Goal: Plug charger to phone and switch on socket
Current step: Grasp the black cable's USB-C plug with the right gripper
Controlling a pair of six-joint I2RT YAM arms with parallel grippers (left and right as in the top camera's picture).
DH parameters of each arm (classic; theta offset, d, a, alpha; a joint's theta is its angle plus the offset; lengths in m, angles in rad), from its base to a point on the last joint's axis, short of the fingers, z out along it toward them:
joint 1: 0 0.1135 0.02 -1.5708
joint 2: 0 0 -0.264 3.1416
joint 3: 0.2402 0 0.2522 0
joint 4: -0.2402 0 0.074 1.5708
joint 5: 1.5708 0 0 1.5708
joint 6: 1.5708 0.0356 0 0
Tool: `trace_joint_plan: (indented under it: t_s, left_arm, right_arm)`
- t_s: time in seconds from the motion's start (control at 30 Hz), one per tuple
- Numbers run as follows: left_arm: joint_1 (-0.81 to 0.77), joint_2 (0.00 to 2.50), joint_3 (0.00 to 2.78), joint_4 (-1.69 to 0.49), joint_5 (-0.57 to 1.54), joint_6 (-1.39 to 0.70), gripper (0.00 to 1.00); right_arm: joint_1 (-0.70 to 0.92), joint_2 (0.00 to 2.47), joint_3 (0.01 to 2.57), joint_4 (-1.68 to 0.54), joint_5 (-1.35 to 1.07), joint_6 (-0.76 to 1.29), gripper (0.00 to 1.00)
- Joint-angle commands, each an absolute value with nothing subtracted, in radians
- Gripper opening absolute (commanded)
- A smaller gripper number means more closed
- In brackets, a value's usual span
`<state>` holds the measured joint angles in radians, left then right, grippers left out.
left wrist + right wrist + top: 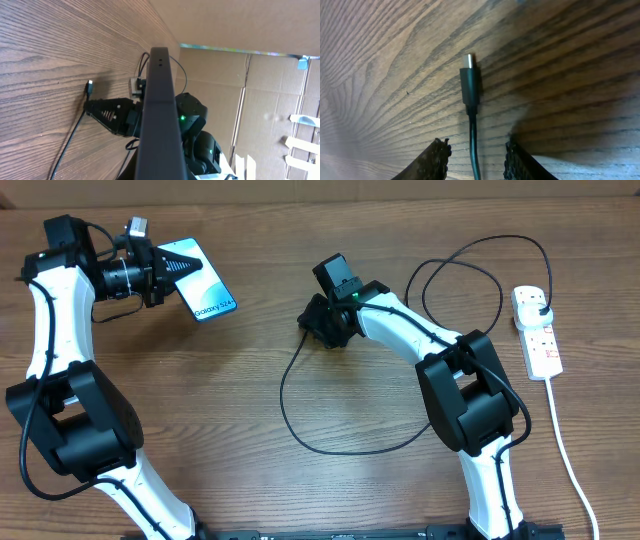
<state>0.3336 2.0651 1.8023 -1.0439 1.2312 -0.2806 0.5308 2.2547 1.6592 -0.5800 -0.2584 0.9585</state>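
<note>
**benchwatcher:** ok, where's the phone (pixel 205 288) being kept right now? And is it actually being gripped?

**yam_fan:** It's being held near the far left corner of the table (pixel 200 400). It's being pinched at one short end by the left gripper (pixel 168 268), with the jaws pressed tight onto it. The lit screen is being shown to the overhead camera, and the "Galaxy" end is being pointed toward the middle of the table. On the left wrist camera only its thin dark edge is being seen.

**benchwatcher:** and the charger (pixel 340 450)? Is it being grabbed yet?

**yam_fan:** Not as far as can be seen. The connector tip (pixel 470 82) is lying flat on the wood around the middle of the table, a bit toward the far edge. The right gripper (pixel 475 159) is being held low just behind it. The fingertips (pixel 437 157) are being kept spread, one on each side of the cable. A gap is being left on both sides, so nothing is being squeezed.

**benchwatcher:** where's the rest of the cable being routed?

**yam_fan:** It's being looped toward the front edge, then curled back up to the far right. There the white plug (pixel 540 306) is sitting in the far end of the socket (pixel 540 345). That strip is lying along the right edge, well apart from the phone. Its white lead (pixel 565 450) is being trailed down toward the front right corner. The switches are being shown too small to tell on from off.
</note>
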Motion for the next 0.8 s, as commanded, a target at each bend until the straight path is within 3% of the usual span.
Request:
trace_joint_plan:
  t_s: [0.0,0.77]
  left_arm:
    - [0.324,2.057,1.815,-1.047,1.283,-0.262,0.04]
    - [0.319,2.057,1.815,-1.048,1.283,-0.262,0.04]
  right_arm:
    - [0.533,2.268,1.673,-0.551,-0.266,0.942,0.39]
    - [0.537,2.320,1.622,-0.494,-0.209,0.946,0.36]
